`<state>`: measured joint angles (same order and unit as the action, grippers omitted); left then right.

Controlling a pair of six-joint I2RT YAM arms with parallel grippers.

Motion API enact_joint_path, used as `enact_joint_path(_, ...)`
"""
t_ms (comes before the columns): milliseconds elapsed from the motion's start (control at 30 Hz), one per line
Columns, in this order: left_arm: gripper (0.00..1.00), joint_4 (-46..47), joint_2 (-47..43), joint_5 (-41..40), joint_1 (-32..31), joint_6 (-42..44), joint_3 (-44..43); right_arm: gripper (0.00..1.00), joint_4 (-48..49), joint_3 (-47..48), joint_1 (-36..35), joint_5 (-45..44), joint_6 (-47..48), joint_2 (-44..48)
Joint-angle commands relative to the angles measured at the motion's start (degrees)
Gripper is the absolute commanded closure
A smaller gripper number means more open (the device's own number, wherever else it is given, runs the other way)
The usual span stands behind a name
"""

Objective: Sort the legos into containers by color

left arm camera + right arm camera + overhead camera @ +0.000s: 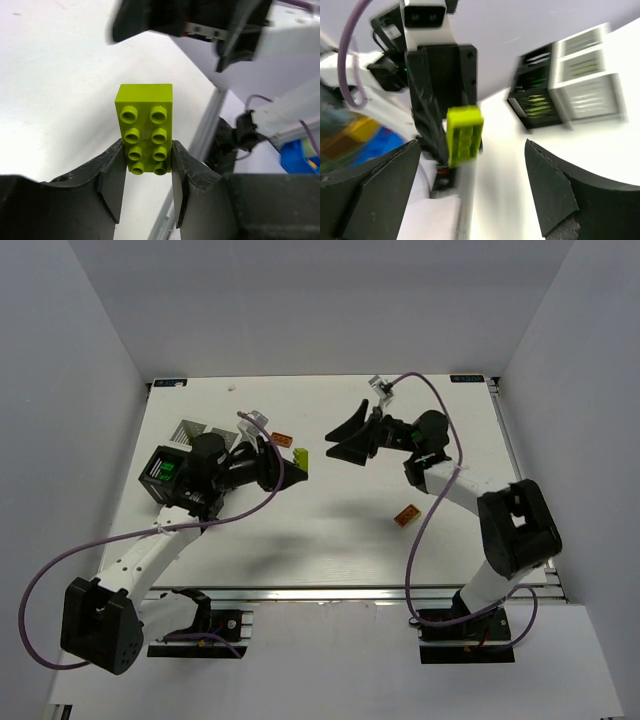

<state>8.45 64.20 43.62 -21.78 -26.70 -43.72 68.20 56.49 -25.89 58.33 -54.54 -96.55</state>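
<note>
a: what is the left gripper (147,148) doing?

b: it is clamped on a lime brick (145,125). the two fingers press the long sides of the brick at its near end, and the studded face points at the wrist camera. the other end sticks out past the fingertips.

a: and where is that on the table (330,550)?

b: about the middle, a bit toward the far side. the right gripper (342,430) is just to the right of it, facing the brick. the right wrist view shows the brick between that claw's own fingers but touching neither.

a: so is the right claw holding anything?

b: no. its jaws are spread wide with nothing in them. that wrist view is blurred, but the gap is plain.

a: where are the containers?

b: at the left of the table, by the left arm. the black container (152,478) has green bricks (167,470) in it. the white container (190,430) touches it on the far side. what is inside the white one i cannot tell.

a: any loose bricks?

b: two. one orange brick (283,439) lies just on the far left of the held lime one. a second orange brick (407,515) lies to the right of the middle and nearer, close to the right arm.
</note>
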Motion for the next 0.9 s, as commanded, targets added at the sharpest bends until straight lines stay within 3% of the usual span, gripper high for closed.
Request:
enact_joint_path(0, 1.00, -5.6, -1.2, -7.4, 3.2, 3.8, -3.4, 0.11, -11.3, -2.7, 2.0, -3.6, 19.8, 8.8)
enact_joint_path(33, 1.00, -6.8, -0.9, -9.1, 4.3, 4.4, -3.8, 0.11, -22.1, -3.1, 2.1, -5.4, 25.7, 11.4)
enact_joint_path(67, 1.00, -8.1, -0.4, -10.9, 7.0, 4.5, -4.3, 0.11, -28.2, -3.9, 2.1, -10.1, 37.9, 13.6)
enact_joint_path(167, 1.00, -13.5, 2.0, -19.8, 13.7, 3.9, -6.1, 0.11, -31.0, -10.7, 2.6, -15.1, 44.3, 23.0)
enact_joint_path(200, 1.00, -14.5, 2.8, -24.1, 15.2, 3.5, -7.5, 0.11, -31.2, -12.4, 3.2, -15.0, 46.2, 27.0)
enact_joint_path(267, 1.00, -18.4, 5.4, -29.0, 17.9, 3.8, -9.4, 0.15, -34.5, -14.5, 3.9, -4.2, 50.7, 30.2)
enact_joint_path(300, 1.00, -19.4, 6.2, -30.7, 18.4, 4.0, -10.3, 0.28, -36.4, -15.2, 4.2, 0.0, 55.1, 33.0)
enact_joint_path(333, 1.00, -20.3, 7.4, -33.9, 18.9, 4.5, -12.0, 0.76, -38.8, -15.2, 4.2, 2.7, 56.7, 34.3)
enact_joint_path(367, 1.00, -21.0, 7.9, -35.7, 19.1, 4.6, -12.5, 1.00, -40.9, -15.2, 4.2, 6.2, 56.8, 35.4)
enact_joint_path(633, 1.00, -18.3, 11.4, -57.0, 19.4, 9.3, -16.7, 1.00, -64.3, -12.0, 4.2, 12.9, 72.2, 42.8)
enact_joint_path(767, 1.00, -14.7, 14.0, -68.6, 19.6, 13.2, -18.1, 1.00, -64.9, -14.5, 4.7, 15.4, 72.6, 46.9)
enact_joint_path(867, 1.00, -14.9, 18.0, -70.7, 20.3, 15.6, -21.1, 1.00, -65.9, -13.9, 6.4, 18.3, 72.3, 47.7)
